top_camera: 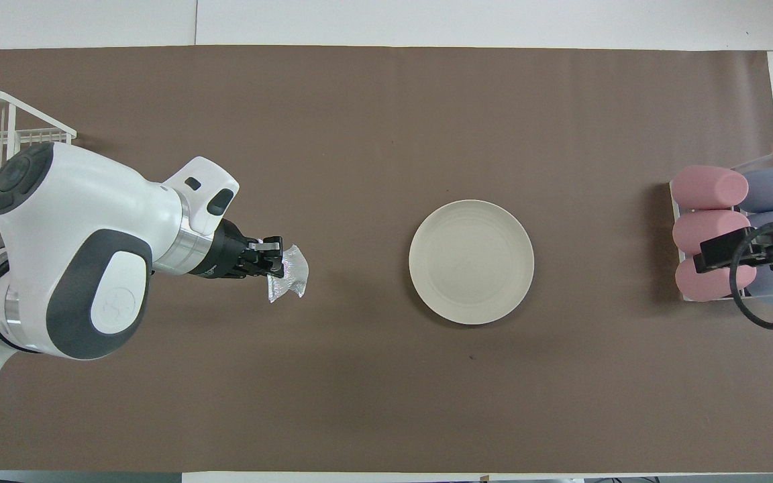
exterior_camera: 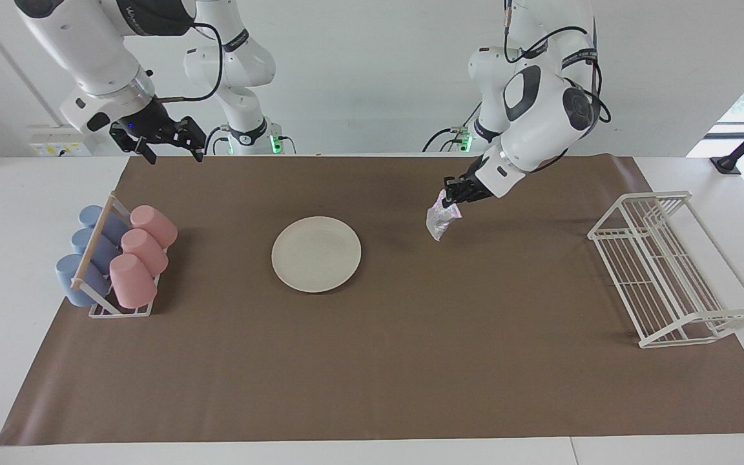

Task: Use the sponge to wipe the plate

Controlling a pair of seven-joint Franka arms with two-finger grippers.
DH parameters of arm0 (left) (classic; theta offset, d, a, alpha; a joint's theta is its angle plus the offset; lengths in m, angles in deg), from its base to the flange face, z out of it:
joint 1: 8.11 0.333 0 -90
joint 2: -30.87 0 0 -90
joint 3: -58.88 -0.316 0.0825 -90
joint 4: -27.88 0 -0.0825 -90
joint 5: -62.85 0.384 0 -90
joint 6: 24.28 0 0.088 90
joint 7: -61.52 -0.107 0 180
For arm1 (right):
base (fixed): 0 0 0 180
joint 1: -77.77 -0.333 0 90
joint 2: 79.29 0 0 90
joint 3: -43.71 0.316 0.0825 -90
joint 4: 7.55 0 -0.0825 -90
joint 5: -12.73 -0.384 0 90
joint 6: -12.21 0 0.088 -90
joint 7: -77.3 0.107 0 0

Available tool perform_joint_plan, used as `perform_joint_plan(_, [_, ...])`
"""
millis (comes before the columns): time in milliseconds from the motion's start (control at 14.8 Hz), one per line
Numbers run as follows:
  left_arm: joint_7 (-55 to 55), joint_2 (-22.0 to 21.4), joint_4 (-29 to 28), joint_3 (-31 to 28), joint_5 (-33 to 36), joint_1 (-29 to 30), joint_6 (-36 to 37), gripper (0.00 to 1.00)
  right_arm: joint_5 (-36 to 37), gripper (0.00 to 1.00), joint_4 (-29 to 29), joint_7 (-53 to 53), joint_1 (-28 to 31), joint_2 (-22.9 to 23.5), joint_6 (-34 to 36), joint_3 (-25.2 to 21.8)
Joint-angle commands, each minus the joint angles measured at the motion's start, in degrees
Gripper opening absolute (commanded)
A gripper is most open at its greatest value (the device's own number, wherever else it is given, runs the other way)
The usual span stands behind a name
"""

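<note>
Left gripper [exterior_camera: 453, 194] clamped on sponge [exterior_camera: 440, 219], aloft beside plate [exterior_camera: 316, 254] (presumably poised for wiping); right gripper [exterior_camera: 166, 139] jaws apart, waiting above the cup rack [exterior_camera: 113, 310].

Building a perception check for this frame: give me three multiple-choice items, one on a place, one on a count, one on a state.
1. Where is the sponge?
A. on the plate
B. in the left gripper, above the mat
C. in the wire rack

2. How many pink cups lie in the cup holder?
A. two
B. three
C. five

3. How is the right gripper?
A. open, holding nothing
B. shut on the plate
C. shut on a cup

Answers: 1 B, the left gripper pinches the sponge off the mat, apart from the plate. 2 B, three pink cups. 3 A, the right gripper hangs open.
</note>
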Motion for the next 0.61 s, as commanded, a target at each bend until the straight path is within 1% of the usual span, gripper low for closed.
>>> perform_joint_plan(0, [7.07,-0.39,0.36,-0.60,11.22,-2.51,1.24,0.00,2.33,1.00,-0.80,-2.61,0.19,0.75,-0.79,0.73])
perform_joint_plan(68, [8.58,-0.39,0.97,-0.52,15.71,-2.78,3.17,0.00,2.33,1.00,-0.71,-2.18,0.19,0.67,-0.87,0.82])
perform_joint_plan(135, [9.29,-0.22,2.72,-0.52,18.63,-3.05,5.80,0.00,2.33,1.00,-0.71,-1.39,0.11,0.67,-0.96,0.82])
perform_joint_plan(203, [9.38,0.65,4.91,-0.60,20.48,-3.05,8.78,0.00,2.33,1.00,-0.71,-0.69,0.10,0.67,-1.31,0.82])
perform_joint_plan(338, [9.91,2.76,10.53,-0.52,27.58,-3.05,15.98,0.00,2.33,1.00,-0.36,0.11,0.02,0.40,-1.49,0.91])
perform_joint_plan(406, [10.17,3.38,12.30,-0.52,30.75,-3.05,18.71,0.00,2.33,1.00,-0.19,-0.06,-0.07,0.31,-1.14,0.99])
perform_joint_plan(541, [10.17,3.39,12.84,-0.52,36.82,-3.92,21.37,0.00,2.24,1.00,-0.10,0.02,-0.25,0.23,-1.05,1.00])
